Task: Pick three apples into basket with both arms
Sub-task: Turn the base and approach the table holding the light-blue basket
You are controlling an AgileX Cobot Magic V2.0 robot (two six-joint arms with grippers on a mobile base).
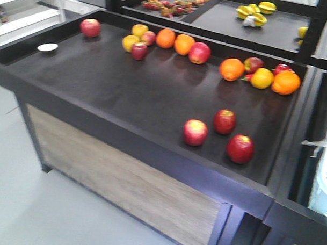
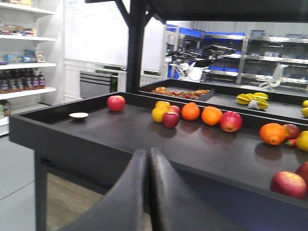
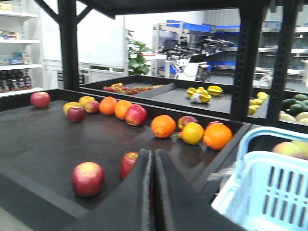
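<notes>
Three dark-red apples lie close together near the table's front right: one [image 1: 195,132] with a yellowish patch, one [image 1: 225,121] behind it and one [image 1: 240,149] nearest the edge. The pale blue basket [image 1: 324,184] stands just past the table's right end, slotted wall [image 3: 272,190] toward me. My right gripper [image 3: 153,154] is shut and empty, short of the table edge. Beyond it lie two apples [image 3: 88,179] [image 3: 128,164]; the third is mostly hidden behind its fingers. My left gripper [image 2: 148,153] is shut and empty before the front rim, an apple [image 2: 288,184] far to its right.
Oranges [image 1: 230,69], yellow apples [image 1: 130,43] and other red apples [image 1: 200,53] line the table's back edge. A lone red apple [image 1: 90,27] and a small white dish [image 1: 47,47] sit far left. A raised black rim [image 1: 152,146] borders the table. A black post [image 3: 248,62] rises at the right.
</notes>
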